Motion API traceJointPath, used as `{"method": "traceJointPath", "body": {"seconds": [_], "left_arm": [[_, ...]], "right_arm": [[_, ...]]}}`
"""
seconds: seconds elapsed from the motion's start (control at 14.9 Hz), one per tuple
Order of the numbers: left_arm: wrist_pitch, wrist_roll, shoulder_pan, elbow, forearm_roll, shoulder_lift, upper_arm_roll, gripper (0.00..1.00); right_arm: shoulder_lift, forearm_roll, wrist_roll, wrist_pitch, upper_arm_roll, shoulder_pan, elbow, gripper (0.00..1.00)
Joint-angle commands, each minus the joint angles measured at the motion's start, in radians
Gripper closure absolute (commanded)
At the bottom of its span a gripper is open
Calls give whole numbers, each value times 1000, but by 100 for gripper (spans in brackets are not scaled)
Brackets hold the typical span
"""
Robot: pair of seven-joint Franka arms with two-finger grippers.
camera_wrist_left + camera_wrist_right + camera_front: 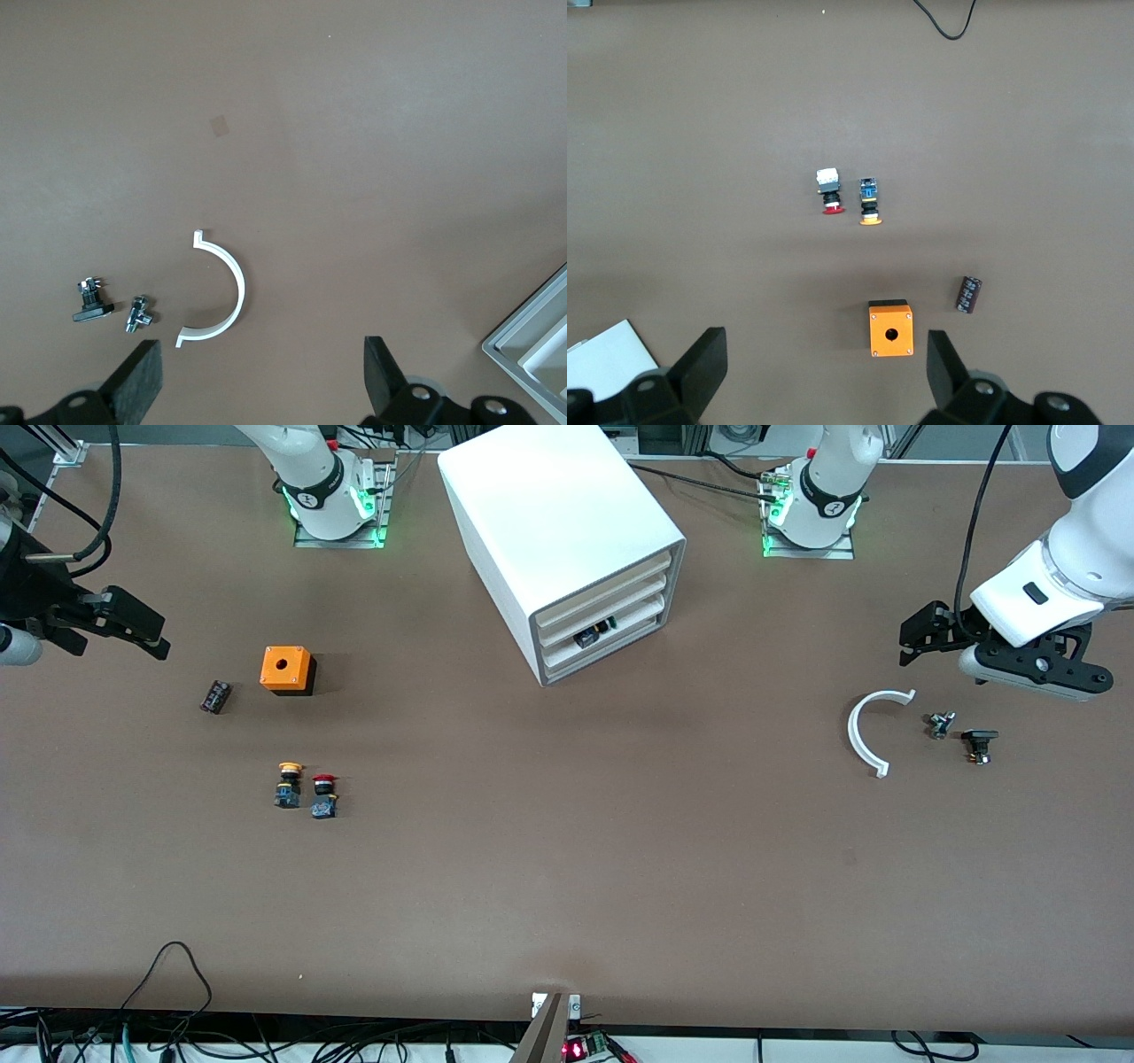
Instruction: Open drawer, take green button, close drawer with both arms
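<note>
Awaiting drawer opening; nothing is held.
Left gripper (257, 385) and right gripper (819, 376) are spread wide. The drawer (602, 636), probably light, slick plastic, is best hooked at its front lip.

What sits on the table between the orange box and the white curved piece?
The white cabinet sits between the orange box and the white curved piece, a little farther from the front camera than either. The front view shows this.

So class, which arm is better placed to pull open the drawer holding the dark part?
Probably the left: the drawer fronts face the left arm's end, where the open left gripper hovers.
</note>
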Motion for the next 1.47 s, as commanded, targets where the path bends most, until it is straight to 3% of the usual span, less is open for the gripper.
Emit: {"method": "traceJointPath", "body": {"seconds": [0.0,0.74,1.0,1.41], "left_arm": [[-22,8,-2,7,-15,-13,3,0],[-28,6,-2,9,-16,-13,3,0],[-143,23,-14,10,-47,3,0,0],[-278,31,-19,7,-286,72,-1,0]], "right_arm": [[-15,-1,-1,21,6,-10,-24,0],[-5,7,-10,-30,3,-10,-45,0],[69,61,-141,-27,5,-9,-50,0],[156,61,-179,25,3,-10,-48,0]]}}
